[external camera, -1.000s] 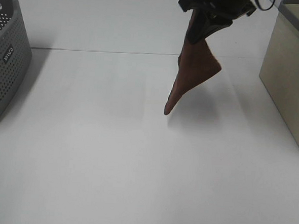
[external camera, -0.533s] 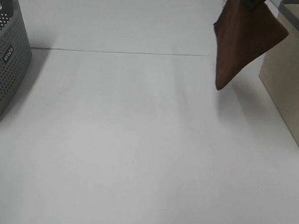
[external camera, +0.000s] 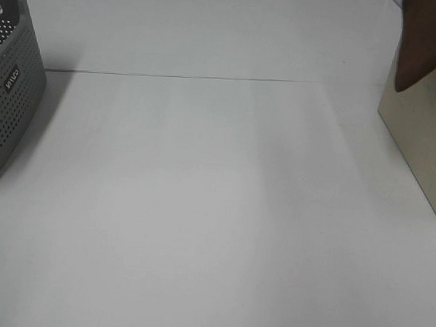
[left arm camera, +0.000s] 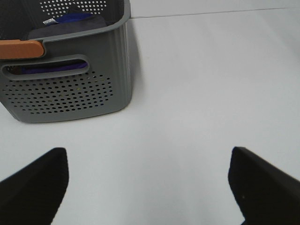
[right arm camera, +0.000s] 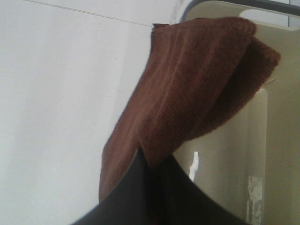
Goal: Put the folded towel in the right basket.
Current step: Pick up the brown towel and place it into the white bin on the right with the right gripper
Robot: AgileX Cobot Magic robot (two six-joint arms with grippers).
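The dark brown folded towel [external camera: 425, 39] hangs at the top right of the exterior high view, in front of the beige right basket [external camera: 423, 139]. In the right wrist view my right gripper [right arm camera: 152, 171] is shut on the towel [right arm camera: 197, 93], which dangles over the basket's dark grey rim [right arm camera: 262, 3] and its beige inside [right arm camera: 281, 140]. The right gripper itself is out of the exterior high frame. My left gripper [left arm camera: 145, 180] is open and empty above the white table, its two dark fingertips [left arm camera: 33, 183] wide apart.
A grey perforated basket [external camera: 4, 84] with a white logo stands at the left edge; the left wrist view shows it [left arm camera: 70, 89] with dark cloth and an orange thing inside. The white table [external camera: 200, 207] has a seam line across its back.
The towel has been carried up and to the right, from the table's middle-right to over the beige basket's edge. The right gripper has left the exterior high frame.
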